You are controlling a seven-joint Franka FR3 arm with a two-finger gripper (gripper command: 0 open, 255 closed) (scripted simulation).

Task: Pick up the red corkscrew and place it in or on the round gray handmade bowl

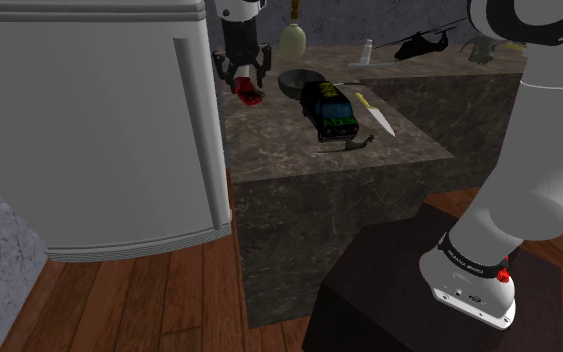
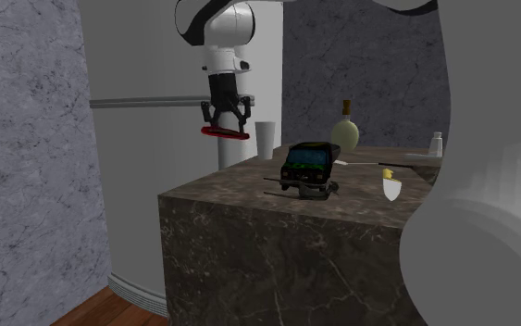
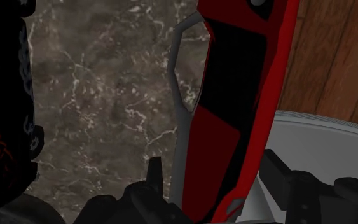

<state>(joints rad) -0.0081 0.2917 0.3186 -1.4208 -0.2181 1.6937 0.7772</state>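
- Shoulder view: a dark marble counter [image 1: 299,160] is being shown beside a white fridge [image 1: 89,120], over a wooden floor [image 1: 139,300]. The stand [image 1: 389,300] is sitting at the lower right.
- The red corkscrew [image 1: 249,95] is being pinched by the black gripper [image 1: 244,82]. It is being held in the air near the counter's left edge, just left of the round dark bowl [image 1: 299,80].
- A black toy car [image 1: 327,108] and a knife [image 1: 379,118] are lying on the counter, right of the bowl.
- Second exterior view: the corkscrew is being held roughly level, well above the counter top, in front of the fridge. A white cup [image 2: 266,139] is standing to its right.
- Wrist view: the corkscrew is being clasped between the two fingers [image 3: 153,178], both pressed against it. The marble is being seen beneath, with floor planks off to one side.
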